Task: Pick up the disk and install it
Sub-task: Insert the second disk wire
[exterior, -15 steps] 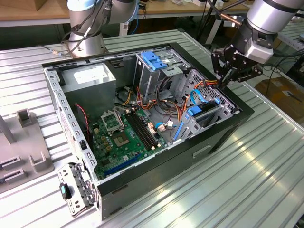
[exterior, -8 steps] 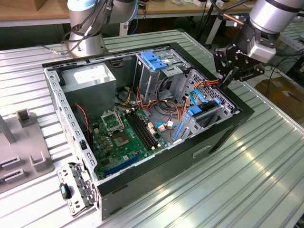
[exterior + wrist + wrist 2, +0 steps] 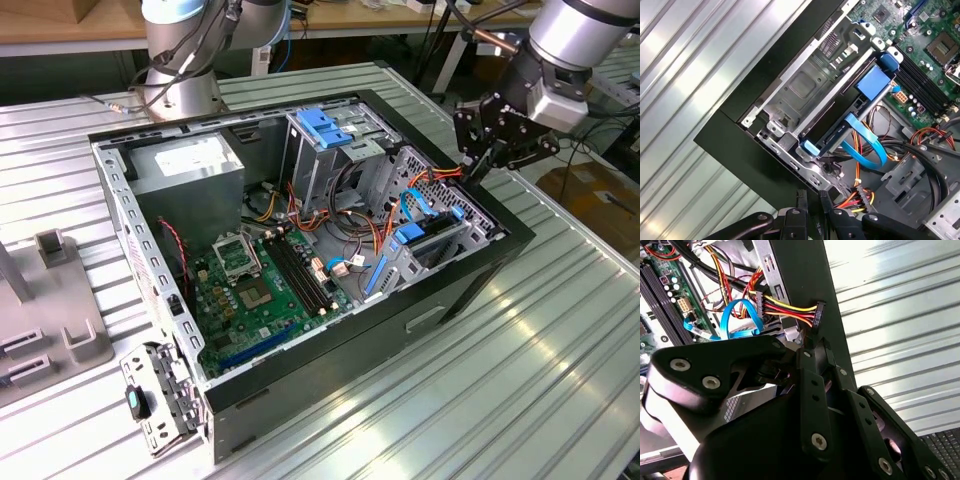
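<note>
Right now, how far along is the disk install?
Done: what looks like the disk, edge-on in its blue rails, sits in the drive bay at the case's corner; its label is hidden, so I can't confirm.
In hand: cannot be told; the gripper is at the case edge, at the power connector.
Left: that connector is unplugged.

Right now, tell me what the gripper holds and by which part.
Cannot be told; the gripper is at the black power plug by the case wall.
</note>
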Available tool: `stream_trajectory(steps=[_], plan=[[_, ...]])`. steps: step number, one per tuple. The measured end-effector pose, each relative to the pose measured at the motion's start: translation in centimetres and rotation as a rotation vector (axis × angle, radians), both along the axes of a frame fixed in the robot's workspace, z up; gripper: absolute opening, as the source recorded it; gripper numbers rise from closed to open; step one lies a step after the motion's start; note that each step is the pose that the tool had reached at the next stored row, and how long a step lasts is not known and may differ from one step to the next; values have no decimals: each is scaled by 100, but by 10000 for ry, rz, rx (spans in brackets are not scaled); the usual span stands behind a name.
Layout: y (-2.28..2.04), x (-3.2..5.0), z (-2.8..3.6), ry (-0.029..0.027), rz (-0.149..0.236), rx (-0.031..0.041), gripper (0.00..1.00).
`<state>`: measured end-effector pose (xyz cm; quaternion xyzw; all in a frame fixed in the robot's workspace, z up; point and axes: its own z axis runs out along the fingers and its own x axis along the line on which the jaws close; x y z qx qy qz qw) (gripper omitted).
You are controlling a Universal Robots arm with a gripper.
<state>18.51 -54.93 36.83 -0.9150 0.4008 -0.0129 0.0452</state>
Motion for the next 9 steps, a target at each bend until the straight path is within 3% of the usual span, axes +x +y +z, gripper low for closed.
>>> stream_trajectory(steps=[4, 7, 9], plan=[[0, 8, -3, 0, 545, -2, 24], [0, 15, -5, 0, 1382, 1, 24], [0, 16, -6, -2, 1640, 10, 24]])
